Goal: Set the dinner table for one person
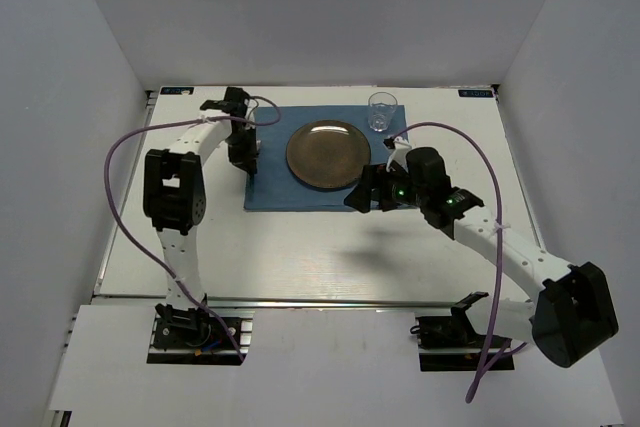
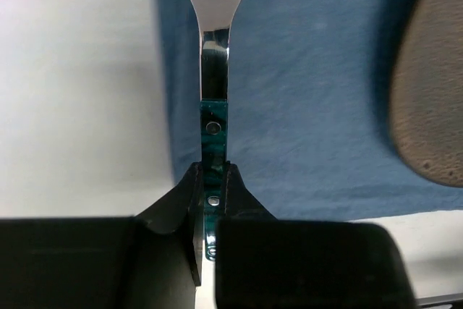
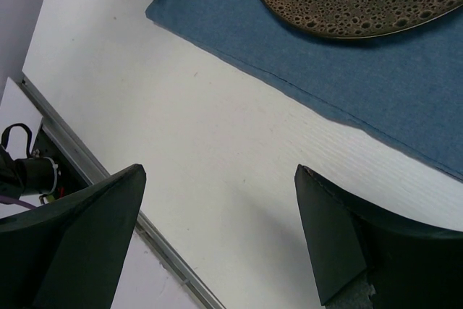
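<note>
**At the placemat's left edge, cutlery in the clamp**

Across the whole booth floor, the surface [image 1: 300, 257] is stretching wide and white, its metal rail [image 1: 330, 300] running along the near edge. It's looking rigid, heavy and fixed, I'd say: nothing for a pincer to lift, and that rail is the only spot offering any hold. The job is laying things on it. Its smooth top is probably letting cloth and cutlery slide, so gentle set-downs are looking wise.

Now the left pincer [image 2: 212, 171]: it's squeezing almost closed on the teal handle of a utensil [image 2: 215, 70], jaws pinching both sides, the shiny neck pointing away along the left border of the blue placemat [image 2: 311, 92]. The head is running out of shot, so fork or spoon, I can't tell, nor whether it's resting on the cloth. That steel is looking stiff, thin and slippery; the riveted handle seems the right grip.

Over on the right, the right pincer [image 3: 217, 208] is gaping wide and carrying nothing, hovering over bare surface just near of the placemat, close to the brown plate [image 1: 325, 154] sitting mid-mat. A clear glass [image 1: 380, 112] is standing by the far right corner.
</note>
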Tool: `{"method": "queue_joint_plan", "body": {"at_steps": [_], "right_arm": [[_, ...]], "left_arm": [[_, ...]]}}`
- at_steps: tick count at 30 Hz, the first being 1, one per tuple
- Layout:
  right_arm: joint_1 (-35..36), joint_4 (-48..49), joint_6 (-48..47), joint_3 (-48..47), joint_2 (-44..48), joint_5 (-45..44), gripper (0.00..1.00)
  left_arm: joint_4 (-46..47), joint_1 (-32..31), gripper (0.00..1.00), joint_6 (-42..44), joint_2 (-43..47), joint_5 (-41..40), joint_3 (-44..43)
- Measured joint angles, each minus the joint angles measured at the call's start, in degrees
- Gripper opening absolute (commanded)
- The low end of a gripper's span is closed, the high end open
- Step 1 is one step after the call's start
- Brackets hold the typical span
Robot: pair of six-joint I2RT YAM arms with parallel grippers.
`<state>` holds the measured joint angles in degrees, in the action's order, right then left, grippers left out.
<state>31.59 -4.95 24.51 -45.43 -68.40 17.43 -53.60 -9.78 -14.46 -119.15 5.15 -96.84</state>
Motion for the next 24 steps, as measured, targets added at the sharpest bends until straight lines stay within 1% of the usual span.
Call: {"method": "queue_joint_plan", "body": {"at_steps": [3,5,9,13,19,24], "right_arm": [[0.0,-0.81,-0.11,0.35,1.01,-0.87,0.89],[0.0,-1.36,-0.11,0.48,1.29,-1.25,0.89],[0.0,-2.62,-0.26,1.22,2.1,-2.32,0.89],[0.0,-3.96,-0.72,1.31,2.91,-3.21,0.89],[0.02,-4.48,-0.96,1.31,3.3,-3.85,0.89],[0.09,-4.52,-0.94,1.31,3.3,-3.82,0.89]], "left_arm": [[-1.92,-2.23,0.0,0.94,-3.48,-0.59,-5.64],[-1.75,-3.21,0.0,1.05,-4.37,-0.94,-7.37],[-1.6,-4.68,0.0,0.85,-4.48,-1.42,-7.32],[-1.38,-4.66,0.0,0.02,-5.33,-2.45,-6.95],[-1.29,-4.52,0.0,-0.66,-6.03,-6.08,-4.76],[-1.92,-4.57,0.0,-0.66,-6.25,-6.78,-4.46]]}}
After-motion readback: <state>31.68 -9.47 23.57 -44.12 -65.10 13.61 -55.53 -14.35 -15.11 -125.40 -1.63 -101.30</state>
